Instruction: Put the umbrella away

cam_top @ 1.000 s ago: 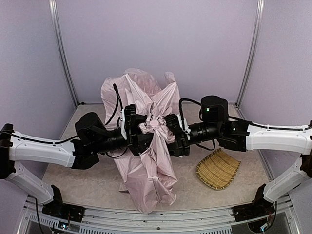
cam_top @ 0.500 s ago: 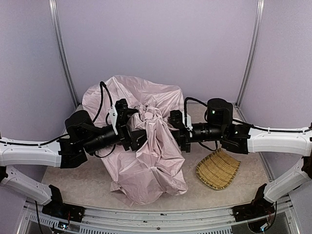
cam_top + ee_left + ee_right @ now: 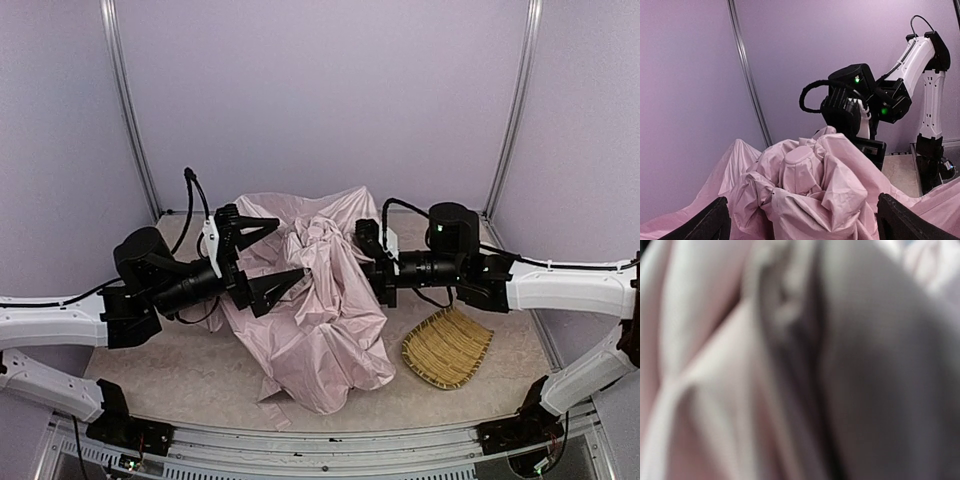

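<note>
The umbrella [image 3: 320,320] is a crumpled heap of pale pink fabric in the middle of the table, its top bunched up between the two arms. My left gripper [image 3: 275,252] stands wide open just left of the heap, both black fingers clear of the cloth. In the left wrist view the umbrella [image 3: 805,170] fills the space ahead of the left gripper [image 3: 802,200]. My right gripper [image 3: 358,262] is shut on the bunched fabric from the right, fingertips buried in the folds. Blurred fabric of the umbrella [image 3: 740,365] fills the right wrist view; shaft and handle are hidden.
A woven straw tray [image 3: 448,348] lies on the table to the right of the heap, under the right arm. Lilac walls with metal corner posts [image 3: 128,120] close in the back and sides. The right arm [image 3: 855,100] faces the left wrist camera.
My left gripper opened, let go of the fabric and drew back to the left. My right gripper shut on the bunched cloth. The canopy sank and spread lower over the table.
</note>
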Robot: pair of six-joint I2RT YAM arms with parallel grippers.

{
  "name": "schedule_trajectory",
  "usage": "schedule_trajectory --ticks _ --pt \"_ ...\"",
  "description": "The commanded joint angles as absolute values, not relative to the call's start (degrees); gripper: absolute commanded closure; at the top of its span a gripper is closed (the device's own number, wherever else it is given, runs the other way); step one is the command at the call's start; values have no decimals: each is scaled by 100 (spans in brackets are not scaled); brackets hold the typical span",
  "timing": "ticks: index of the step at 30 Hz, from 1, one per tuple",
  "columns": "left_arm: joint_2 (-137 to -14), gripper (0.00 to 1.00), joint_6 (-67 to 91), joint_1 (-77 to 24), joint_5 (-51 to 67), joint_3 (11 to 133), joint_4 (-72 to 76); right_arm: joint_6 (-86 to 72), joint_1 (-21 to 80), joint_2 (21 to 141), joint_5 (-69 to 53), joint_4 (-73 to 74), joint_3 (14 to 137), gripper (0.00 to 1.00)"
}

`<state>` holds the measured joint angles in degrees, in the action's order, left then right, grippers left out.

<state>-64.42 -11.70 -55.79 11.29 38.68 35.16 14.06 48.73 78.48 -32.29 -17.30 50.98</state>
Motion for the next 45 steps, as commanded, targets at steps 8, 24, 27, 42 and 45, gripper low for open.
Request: schedule_trajectory --ticks 8,24,27,42,45 --pt "-4266 1 -1288 -5234 -386 3024 2606 886 4215 7633 -3475 -2094 5138 100" --pt "-6340 21 -313 -3862 1385 2904 4627 941 4184 7809 -4407 -1833 5494 100" --pt "-7148 46 58 -4093 2080 3352 5137 729 4202 8041 -4579 -2025 5598 99" --pt "-9046 78 613 -5323 3111 4480 6509 1142 4698 8788 -4338 -1793 6328 26" --pt "-9260 78 811 -5350 3254 4648 6508 1150 4779 8986 -4525 -1697 6518 10"
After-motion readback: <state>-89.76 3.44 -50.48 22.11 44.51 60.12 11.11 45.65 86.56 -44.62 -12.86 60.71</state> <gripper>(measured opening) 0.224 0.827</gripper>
